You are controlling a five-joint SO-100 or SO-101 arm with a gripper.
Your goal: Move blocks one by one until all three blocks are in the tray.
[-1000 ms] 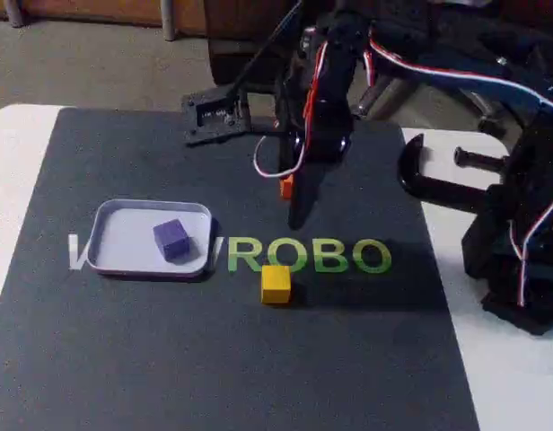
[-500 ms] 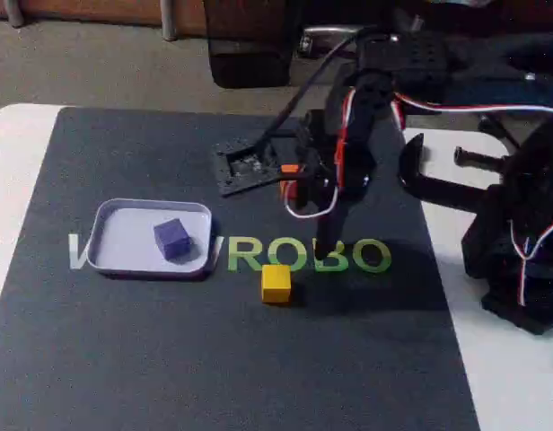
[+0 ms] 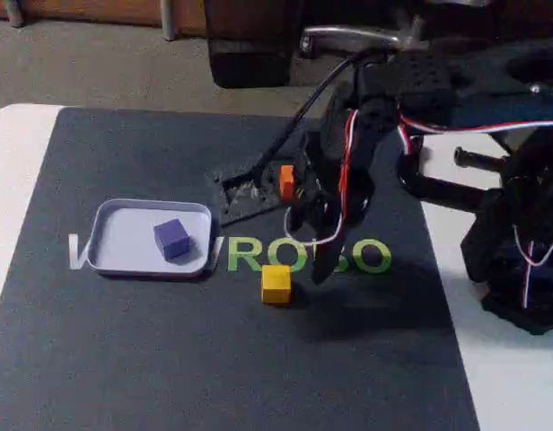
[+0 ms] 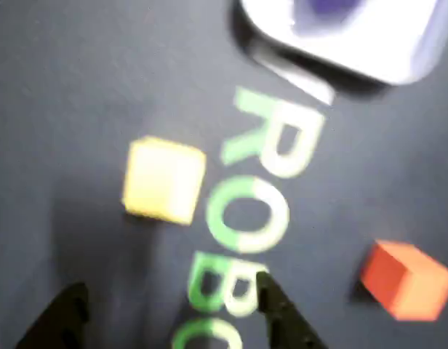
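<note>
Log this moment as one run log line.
end effector: open, empty, above mat | purple block: in tray | yellow block: on mat | orange block: on mat

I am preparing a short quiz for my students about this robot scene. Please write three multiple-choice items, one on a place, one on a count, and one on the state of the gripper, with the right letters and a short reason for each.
1. Where is the purple block?
A. in the tray
B. on the mat beside the yellow block
C. between the gripper fingers

2. How many blocks lie outside the tray?
A. none
B. one
C. two

3. How is the gripper?
A. shut on the yellow block
B. open and holding nothing
C. shut on the orange block

Answers:
1 A: the purple block sits inside the tray.
2 C: the yellow block and the orange block rest on the mat.
3 B: the wrist view shows the gripper with fingers apart above the mat.
</note>
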